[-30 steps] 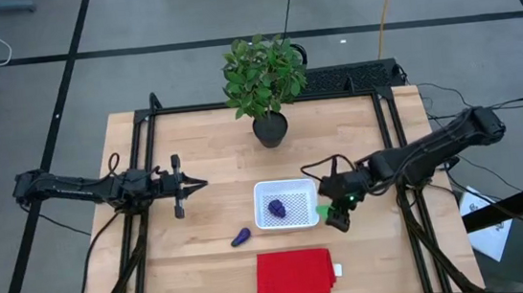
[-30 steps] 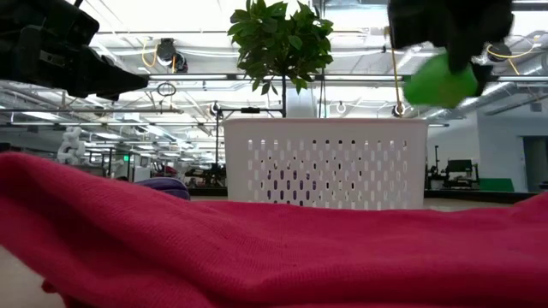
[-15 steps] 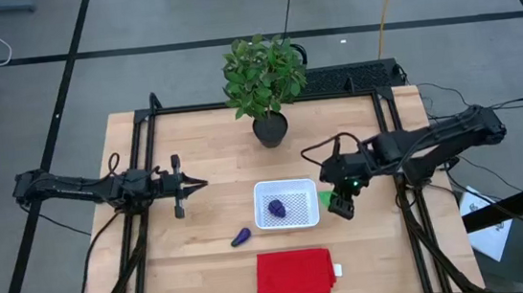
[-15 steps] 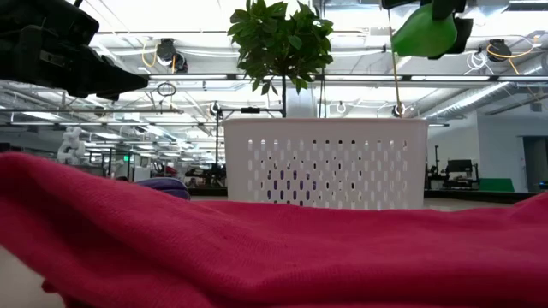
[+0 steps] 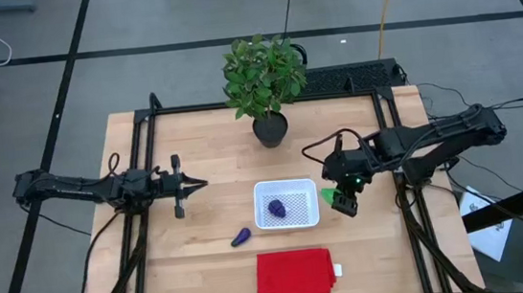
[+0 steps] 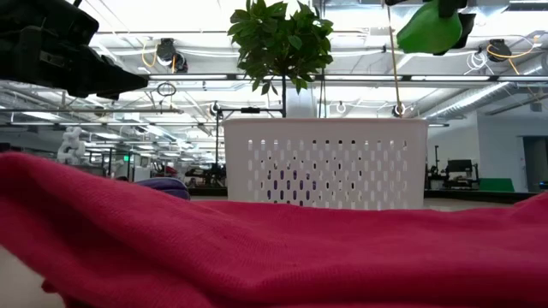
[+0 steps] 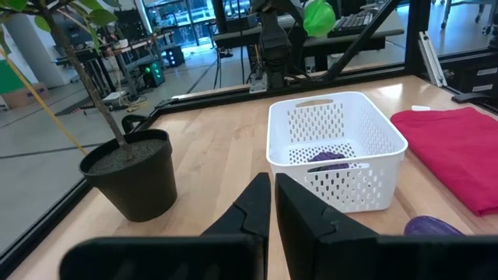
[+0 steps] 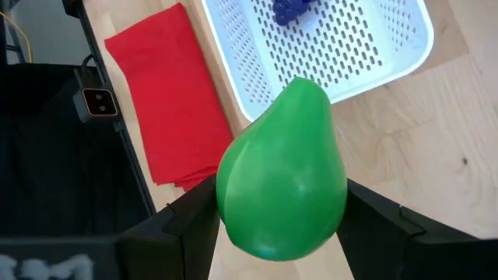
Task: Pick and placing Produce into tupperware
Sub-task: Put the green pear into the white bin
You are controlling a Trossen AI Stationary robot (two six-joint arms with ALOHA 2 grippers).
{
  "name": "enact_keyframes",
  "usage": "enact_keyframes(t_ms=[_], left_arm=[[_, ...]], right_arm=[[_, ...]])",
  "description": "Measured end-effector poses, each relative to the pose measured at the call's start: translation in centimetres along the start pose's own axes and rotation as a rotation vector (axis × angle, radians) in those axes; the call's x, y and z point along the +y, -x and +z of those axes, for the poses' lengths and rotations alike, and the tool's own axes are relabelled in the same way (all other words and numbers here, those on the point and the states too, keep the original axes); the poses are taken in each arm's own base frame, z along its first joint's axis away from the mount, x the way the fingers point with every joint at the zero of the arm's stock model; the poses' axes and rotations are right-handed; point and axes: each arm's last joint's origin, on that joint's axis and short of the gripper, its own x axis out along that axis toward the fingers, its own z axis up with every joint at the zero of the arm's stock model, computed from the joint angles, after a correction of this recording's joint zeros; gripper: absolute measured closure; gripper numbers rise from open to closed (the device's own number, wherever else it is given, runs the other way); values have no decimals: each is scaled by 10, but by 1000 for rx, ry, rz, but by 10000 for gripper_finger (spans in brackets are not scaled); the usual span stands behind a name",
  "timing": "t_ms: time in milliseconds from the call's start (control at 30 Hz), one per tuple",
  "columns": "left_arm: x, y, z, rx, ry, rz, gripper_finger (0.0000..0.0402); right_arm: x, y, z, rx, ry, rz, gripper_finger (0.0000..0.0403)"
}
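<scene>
Rising off the table, the right gripper [image 5: 343,199] is carrying the green piece [image 5: 328,197] up and slightly back and to the right; a second ago it was lower and nearer, just off the basket's near right corner, and now it is hanging just beside the right wall, well above the rim.

Going left to right: the left gripper [image 5: 191,184] is waiting far left of the basket, its fingers [image 7: 264,204] pressed together on nothing, and it is not moving. The long purple piece [image 5: 241,236] is lying on the wood near the basket's near left corner, beside the red cloth [image 5: 295,274]. The round purple piece [image 5: 276,207] is sitting inside the basket. At the right, the fingers [image 8: 187,222] are clamping the green piece from both sides.

So one piece is in, one is getting lifted, and one is waiting on the table. By my reckoning, the green one needs only a short carry left before release.
</scene>
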Motion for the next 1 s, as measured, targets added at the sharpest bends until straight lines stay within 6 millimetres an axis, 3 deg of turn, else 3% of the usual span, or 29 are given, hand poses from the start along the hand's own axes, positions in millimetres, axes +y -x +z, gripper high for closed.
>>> enact_keyframes(t_ms=[633,1000], left_arm=[[0,0,0,-1,-3,0,376],[0,0,0,-3,-10,1,376]], right_arm=[[0,-3,2,7,-16,-6,192],[-10,-14,24,-2,18,40,192]])
